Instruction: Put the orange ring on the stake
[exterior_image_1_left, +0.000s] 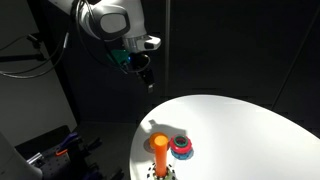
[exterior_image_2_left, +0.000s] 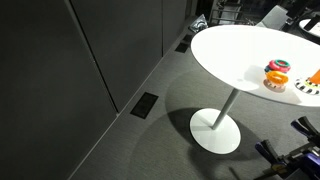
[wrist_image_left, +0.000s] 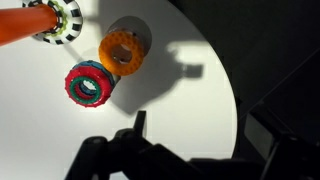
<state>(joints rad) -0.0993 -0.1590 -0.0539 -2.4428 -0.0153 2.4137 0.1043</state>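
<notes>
The orange ring lies on top of a clear ring on the white round table, apart from the stake. The stake is an orange peg on a black-and-white checkered base, at the top left of the wrist view. In an exterior view the stake stands near the table's front edge with the orange ring just behind it. Another exterior view shows the ring and the stake at the right border. My gripper hangs high above the table's edge, open and empty; its dark fingers frame bare tabletop.
A red and blue ring-like piece lies next to the orange ring and the stake; it also shows in an exterior view. The table stands on a single pedestal on grey carpet. Dark walls surround the scene.
</notes>
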